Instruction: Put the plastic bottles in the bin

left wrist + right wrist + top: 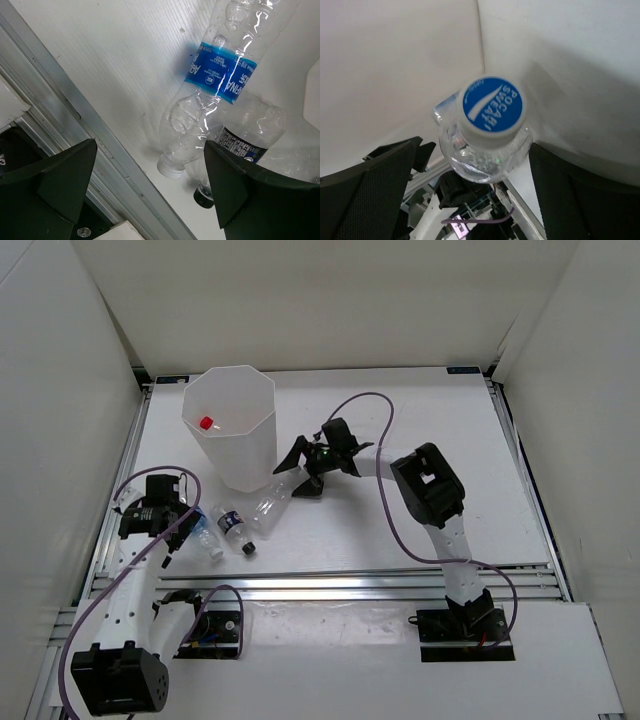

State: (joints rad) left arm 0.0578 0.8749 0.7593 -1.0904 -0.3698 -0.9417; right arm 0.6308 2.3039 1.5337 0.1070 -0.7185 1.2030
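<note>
The tall white bin [232,440] stands at the back left, with the red-capped bottle [206,423] inside. The unlabelled bottle [268,506] lies beside the bin's base. My right gripper [301,471] is open around its capped end; in the right wrist view the blue-and-white cap [491,110] sits between the spread fingers [585,195]. The blue-labelled bottle [218,75] and the black-capped bottle [246,141] lie side by side at the front left [222,534]. My left gripper [150,185] is open just above their cap ends, holding nothing.
Aluminium rails [350,583] run along the table's front edge, and one [90,130] passes right under my left gripper. White walls enclose the table on three sides. Purple cables [385,510] loop over the table beside each arm.
</note>
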